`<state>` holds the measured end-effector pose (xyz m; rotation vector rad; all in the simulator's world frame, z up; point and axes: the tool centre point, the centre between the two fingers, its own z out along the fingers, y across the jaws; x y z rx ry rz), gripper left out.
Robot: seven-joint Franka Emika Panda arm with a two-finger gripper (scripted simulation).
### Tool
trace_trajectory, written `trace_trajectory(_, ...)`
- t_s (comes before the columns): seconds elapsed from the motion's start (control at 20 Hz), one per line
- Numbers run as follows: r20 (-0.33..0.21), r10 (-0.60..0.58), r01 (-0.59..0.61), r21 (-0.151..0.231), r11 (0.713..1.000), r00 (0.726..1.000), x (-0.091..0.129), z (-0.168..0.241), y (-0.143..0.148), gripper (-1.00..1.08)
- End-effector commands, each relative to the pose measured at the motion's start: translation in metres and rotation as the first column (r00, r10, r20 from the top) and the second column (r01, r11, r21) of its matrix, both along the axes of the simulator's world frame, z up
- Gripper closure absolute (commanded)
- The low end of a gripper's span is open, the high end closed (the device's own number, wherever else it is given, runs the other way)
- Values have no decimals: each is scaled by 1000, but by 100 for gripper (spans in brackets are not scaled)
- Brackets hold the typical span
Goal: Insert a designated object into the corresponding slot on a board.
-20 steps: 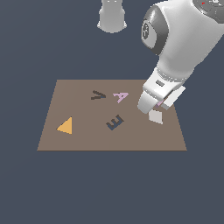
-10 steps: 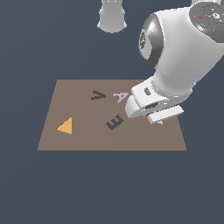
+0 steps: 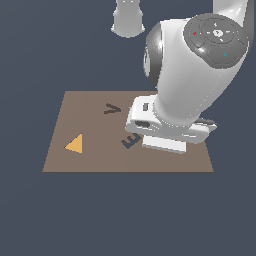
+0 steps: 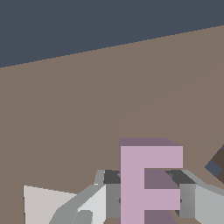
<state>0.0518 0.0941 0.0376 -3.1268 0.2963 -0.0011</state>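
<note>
In the wrist view my gripper [image 4: 148,202] is shut on the designated object [image 4: 148,175], a flat pink-lilac letter piece with a stem and two bars showing. One finger [image 4: 110,197] presses each side of it. It hangs over the brown board [image 4: 87,109]. A dark corner of the slot [image 4: 216,165] shows at the picture's edge. In the exterior view the arm's hand [image 3: 167,129] hides the fingers and the piece. It hovers just to the exterior view's right of the tilted dark "E" slot [image 3: 131,142], which is partly covered.
On the board [image 3: 90,162] lie a dark "V" [image 3: 112,108] and an orange triangle [image 3: 75,144]. A white diamond [image 4: 43,203] sits beside the fingers in the wrist view. The arm's base [image 3: 128,17] stands behind the board.
The arm has swung toward the exterior view's left with the piece and turned its wrist. It now covers the pink "A" and part of the "E" slot.
</note>
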Motion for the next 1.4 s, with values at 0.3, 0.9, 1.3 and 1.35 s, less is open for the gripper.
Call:
trace_trajectory(0.3,0,-361,361,0,933,933,9,2,-43,108)
trace_trajectory(0.9,-1,-612,612,0,791,791,3,3,-78,108)
trace_trajectory(1.3,-2,-642,642,-1,767,767,1,2,-83,108)
trace_trajectory(1.35,-2,-642,642,-1,767,767,1,2,-82,108)
